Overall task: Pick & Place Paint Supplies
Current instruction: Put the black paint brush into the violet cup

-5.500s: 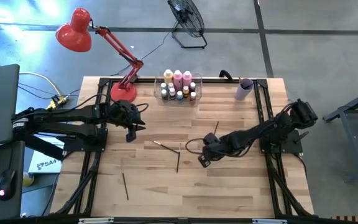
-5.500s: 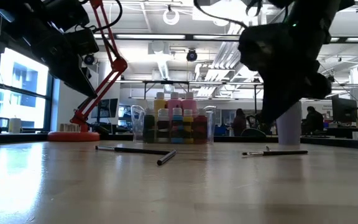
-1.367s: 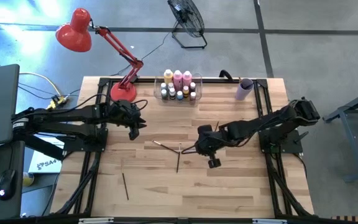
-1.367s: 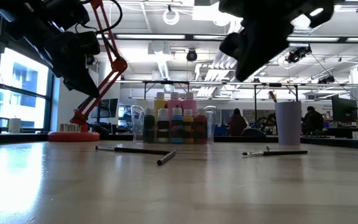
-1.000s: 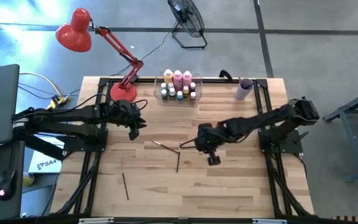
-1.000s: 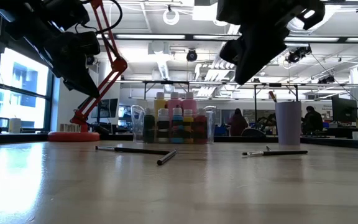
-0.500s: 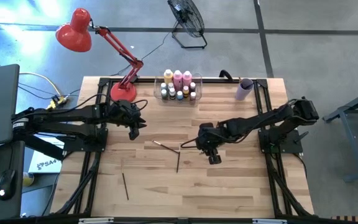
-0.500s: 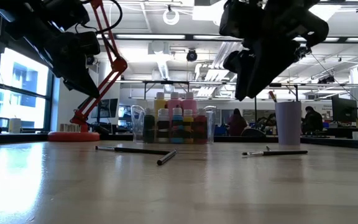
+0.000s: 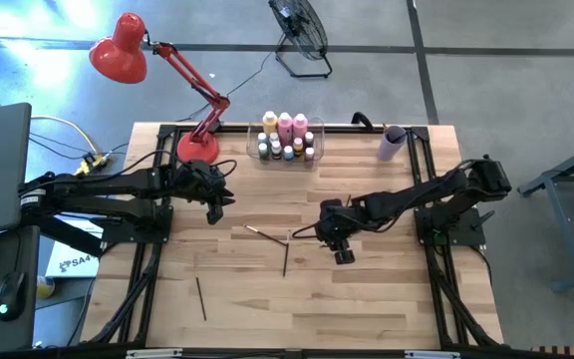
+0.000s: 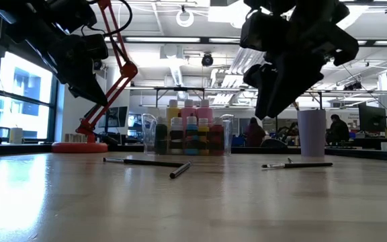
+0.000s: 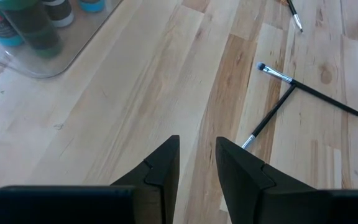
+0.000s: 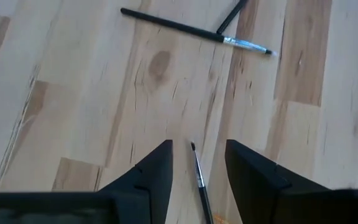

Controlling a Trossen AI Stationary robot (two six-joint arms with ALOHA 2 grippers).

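Observation:
Several thin paintbrushes lie flat on the wooden table. Two crossed ones (image 9: 272, 239) sit mid-table, one (image 9: 200, 297) lies near the front left, and one (image 9: 347, 204) lies farther back. A small brush (image 12: 199, 177) lies between and below the fingertips of my right gripper (image 12: 197, 149), which is open and hangs above the table (image 10: 267, 111), touching nothing. The paint bottles stand in the clear bin (image 9: 287, 140) at the far edge. My left gripper (image 9: 212, 206) waits open over the table's left part, with nothing between its fingers (image 11: 197, 146).
A lilac cup (image 9: 391, 143) stands at the far right and a red desk lamp's base (image 9: 197, 148) at the far left. Black frame rails run along the table's left and right sides. Bare wood lies toward the near edge.
My right gripper has risen a little and shifted over the small brush, still pointing steeply down. The brushes and the bin have not moved.

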